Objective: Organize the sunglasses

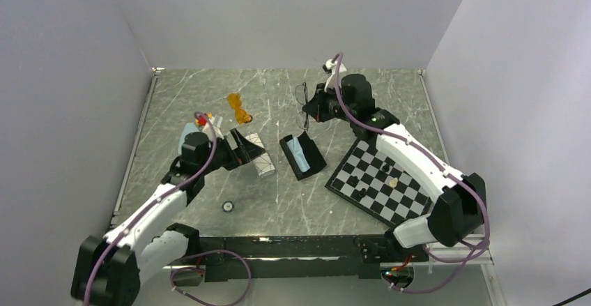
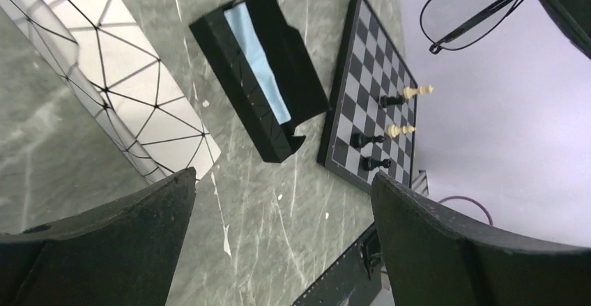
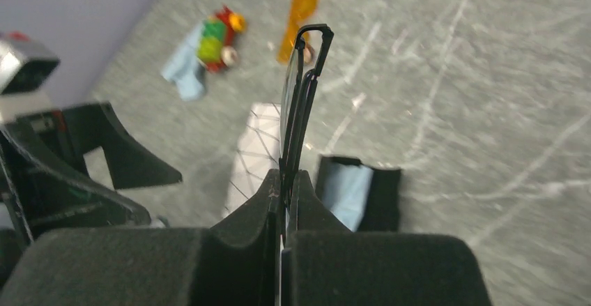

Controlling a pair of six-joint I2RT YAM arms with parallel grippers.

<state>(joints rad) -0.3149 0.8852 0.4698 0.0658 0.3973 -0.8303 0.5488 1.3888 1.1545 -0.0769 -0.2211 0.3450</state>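
The thin black wire-framed sunglasses [image 1: 301, 97] hang folded above the table, and my right gripper [image 1: 311, 109] is shut on them. In the right wrist view the frame [image 3: 300, 104] sticks up edge-on from between the closed fingers [image 3: 287, 178]. The left wrist view shows the same pair [image 2: 474, 10] held high at the upper right. The orange translucent sunglasses [image 1: 239, 108] lie on the table at the back, and show again in the right wrist view [image 3: 300, 17]. My left gripper [image 1: 240, 149] is open and empty beside the white case, its fingers wide apart over bare table [image 2: 284, 178].
A white case with black line pattern [image 1: 259, 155] lies by the left gripper. A black oblong case [image 1: 302, 156] stands open with a blue cloth inside. A chessboard [image 1: 380, 180] with several pieces sits at the right. A colourful toy and blue cloth [image 3: 209, 48] lie at the left, and a small ring [image 1: 228, 206] lies near the front.
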